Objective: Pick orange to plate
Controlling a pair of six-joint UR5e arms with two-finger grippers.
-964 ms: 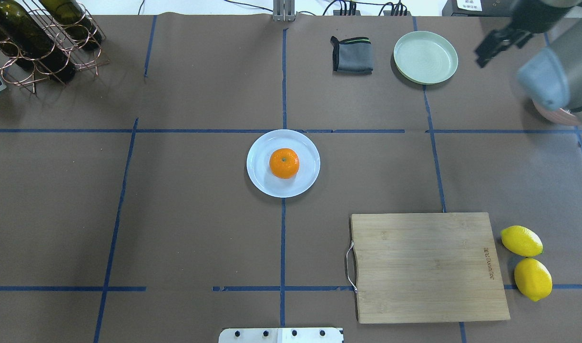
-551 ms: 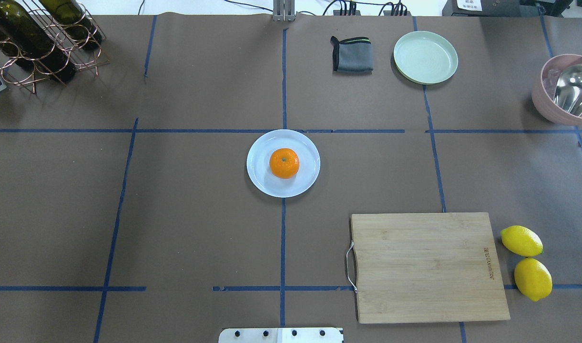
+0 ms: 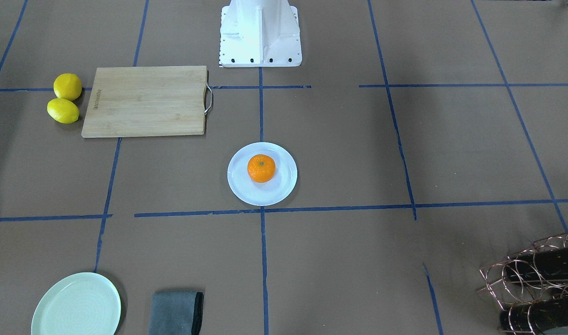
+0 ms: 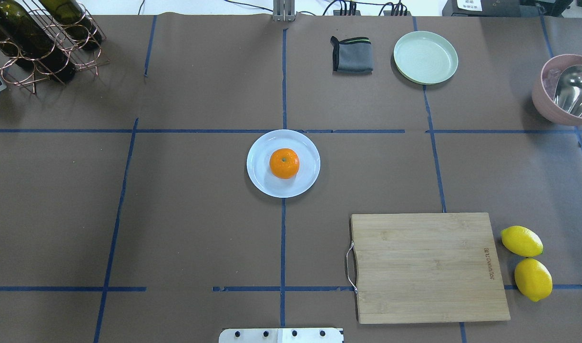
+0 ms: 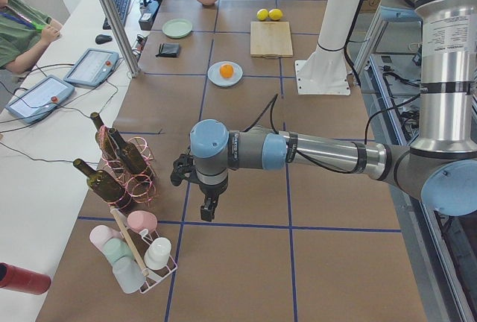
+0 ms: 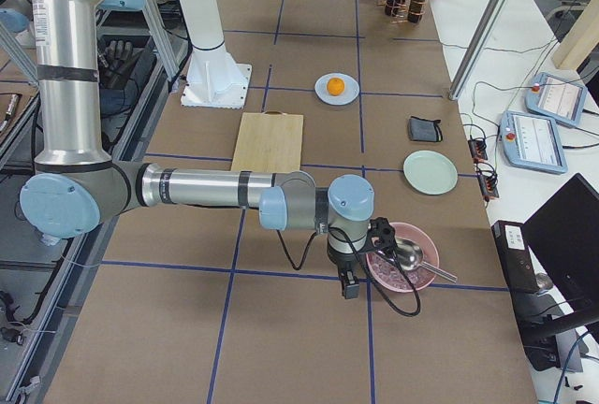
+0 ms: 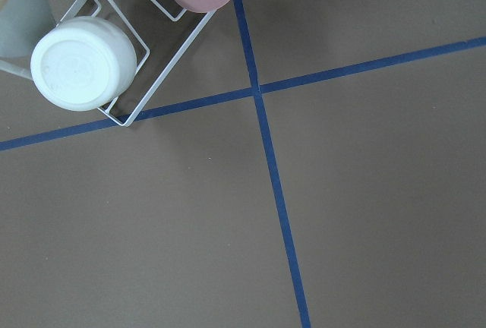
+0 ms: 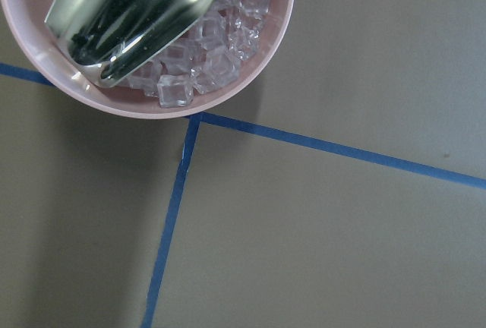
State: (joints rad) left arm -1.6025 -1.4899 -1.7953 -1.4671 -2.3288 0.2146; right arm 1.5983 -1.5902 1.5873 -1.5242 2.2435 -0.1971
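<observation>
The orange (image 4: 284, 163) sits in the middle of the pale bluish-white plate (image 4: 260, 183) at the table's centre, stem dimple up; the front-facing view shows the orange (image 3: 261, 168) on the plate (image 3: 284, 193) too. No gripper is near it. My left gripper (image 5: 208, 213) hangs over bare table at the far left end, beside the bottle rack. My right gripper (image 6: 348, 286) hangs at the far right end, next to the pink bowl. Each shows only in a side view, so I cannot tell whether it is open or shut. No fingers appear in either wrist view.
A cutting board (image 4: 426, 267) and two lemons (image 4: 521, 240) lie at the near right. A mint-green plate (image 4: 425, 57) and grey cloth (image 4: 352, 55) lie at the back. A pink bowl (image 4: 541, 102) holds ice and a scoop. A wine rack (image 4: 38, 43) stands back left.
The right arm has left the overhead view's upper right corner, uncovering the pink bowl with the scoop. The orange and plate have not moved.
</observation>
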